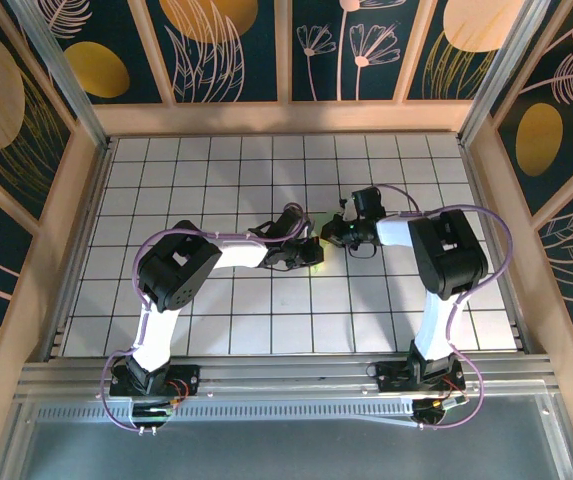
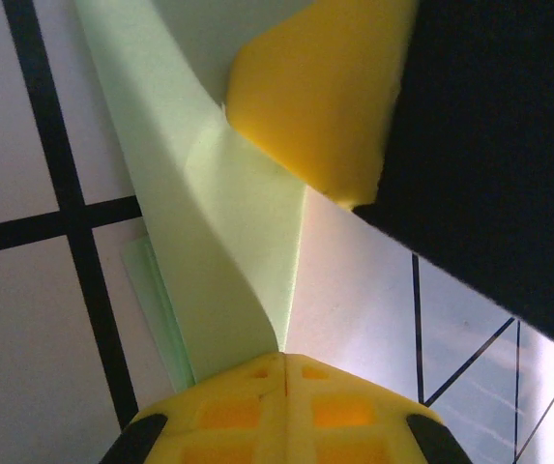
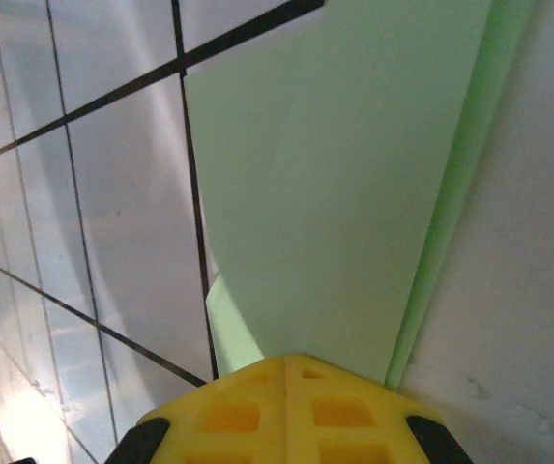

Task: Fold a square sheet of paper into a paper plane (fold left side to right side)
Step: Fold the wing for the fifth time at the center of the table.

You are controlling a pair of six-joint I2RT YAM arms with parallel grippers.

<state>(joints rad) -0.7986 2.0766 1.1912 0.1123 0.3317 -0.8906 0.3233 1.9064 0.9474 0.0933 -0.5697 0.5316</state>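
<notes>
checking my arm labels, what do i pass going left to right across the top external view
left arm → left gripper → right gripper → right arm; the green paper they both pinch overlaps the grippers, so left out

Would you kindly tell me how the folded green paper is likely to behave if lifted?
The green paper will probably flop: it curves where the left end effector pinches it. It looks thin, so likely light and easily slid on the smooth tiles. Layered edges by the right end effector suggest the creases are stiffer.
</notes>
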